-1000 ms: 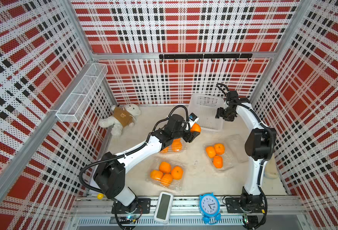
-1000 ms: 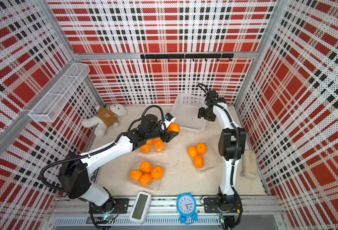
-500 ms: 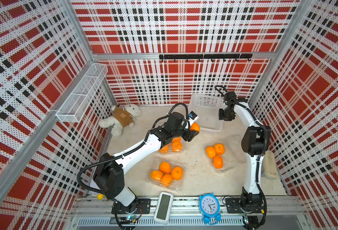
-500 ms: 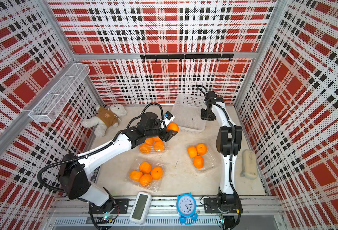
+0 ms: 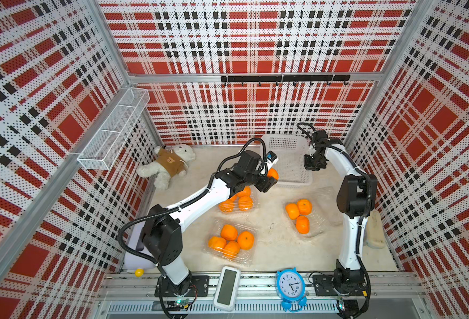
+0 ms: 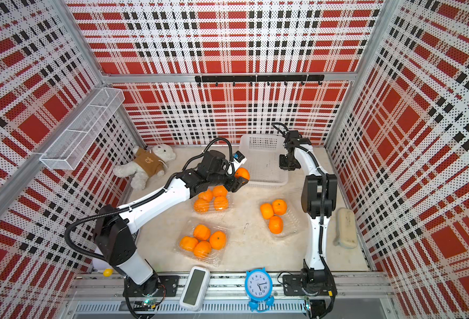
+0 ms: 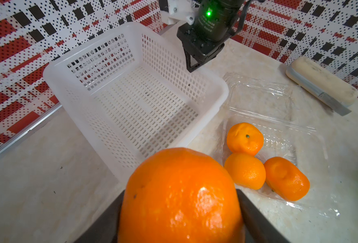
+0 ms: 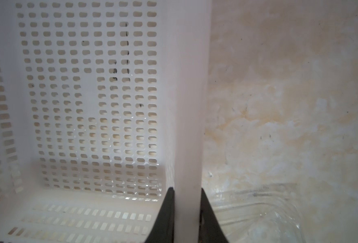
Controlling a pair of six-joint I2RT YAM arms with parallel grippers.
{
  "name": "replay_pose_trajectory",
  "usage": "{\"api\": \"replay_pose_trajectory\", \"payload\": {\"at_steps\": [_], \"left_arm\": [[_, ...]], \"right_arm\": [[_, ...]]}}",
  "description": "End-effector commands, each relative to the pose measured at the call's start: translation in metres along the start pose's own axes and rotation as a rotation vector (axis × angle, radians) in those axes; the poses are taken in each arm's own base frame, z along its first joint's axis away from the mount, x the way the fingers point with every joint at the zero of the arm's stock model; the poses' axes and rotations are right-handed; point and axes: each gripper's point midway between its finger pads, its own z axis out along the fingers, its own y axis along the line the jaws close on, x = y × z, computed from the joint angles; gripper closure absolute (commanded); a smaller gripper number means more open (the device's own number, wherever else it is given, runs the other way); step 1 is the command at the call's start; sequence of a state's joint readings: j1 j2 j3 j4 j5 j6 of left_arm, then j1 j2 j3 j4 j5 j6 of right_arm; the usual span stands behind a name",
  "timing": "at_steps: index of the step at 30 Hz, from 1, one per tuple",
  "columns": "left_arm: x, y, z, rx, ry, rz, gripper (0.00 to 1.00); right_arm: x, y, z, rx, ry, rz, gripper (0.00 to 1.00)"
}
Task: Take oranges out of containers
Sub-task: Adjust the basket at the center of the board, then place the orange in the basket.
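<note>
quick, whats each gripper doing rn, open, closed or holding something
left gripper: closed on an orange, lifted clear of the trays.
right gripper: closed on the side wall of the white basket.

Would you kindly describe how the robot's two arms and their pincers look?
Both the left arm and right arm have white tubular links, bulky black joints and looping black corrugated cables. The left pincer and right pincer each have two flat black fingers. A green light glows on the right wrist.

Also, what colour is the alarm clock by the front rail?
The alarm clock is blue with a white dial, clearest in both top views.
</note>
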State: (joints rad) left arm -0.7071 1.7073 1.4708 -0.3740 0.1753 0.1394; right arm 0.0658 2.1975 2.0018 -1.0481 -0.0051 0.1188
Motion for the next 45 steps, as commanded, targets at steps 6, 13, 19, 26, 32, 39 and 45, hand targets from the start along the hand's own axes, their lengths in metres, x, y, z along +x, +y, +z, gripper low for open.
{"api": "replay_pose_trajectory", "payload": {"at_steps": [6, 13, 19, 26, 32, 39, 45], "left_arm": [[0.001, 0.003, 0.023, 0.032, 0.076, 0.003, 0.73], [0.012, 0.004, 0.054, 0.066, 0.179, -0.016, 0.70], [0.029, 0.004, 0.083, 0.085, 0.298, -0.079, 0.70], [0.047, 0.004, 0.105, 0.084, 0.403, -0.110, 0.71], [0.064, 0.014, 0.116, 0.016, 0.499, -0.106, 0.69], [0.081, 0.018, 0.133, -0.006, 0.543, -0.134, 0.68], [0.101, 0.016, 0.145, -0.018, 0.595, -0.124, 0.62]], "right_arm": [[0.033, -0.006, -0.007, 0.033, 0.027, -0.096, 0.92], [0.042, 0.006, -0.016, 0.013, 0.022, -0.163, 0.88], [0.054, 0.011, -0.013, 0.063, 0.081, -0.245, 0.85], [0.058, -0.002, -0.025, 0.105, 0.069, -0.163, 0.51], [0.053, -0.006, -0.053, 0.083, 0.013, -0.103, 0.32], [0.053, -0.009, -0.095, 0.067, -0.074, -0.034, 0.17], [0.057, -0.004, -0.143, 0.012, -0.216, -0.003, 0.11]]}}
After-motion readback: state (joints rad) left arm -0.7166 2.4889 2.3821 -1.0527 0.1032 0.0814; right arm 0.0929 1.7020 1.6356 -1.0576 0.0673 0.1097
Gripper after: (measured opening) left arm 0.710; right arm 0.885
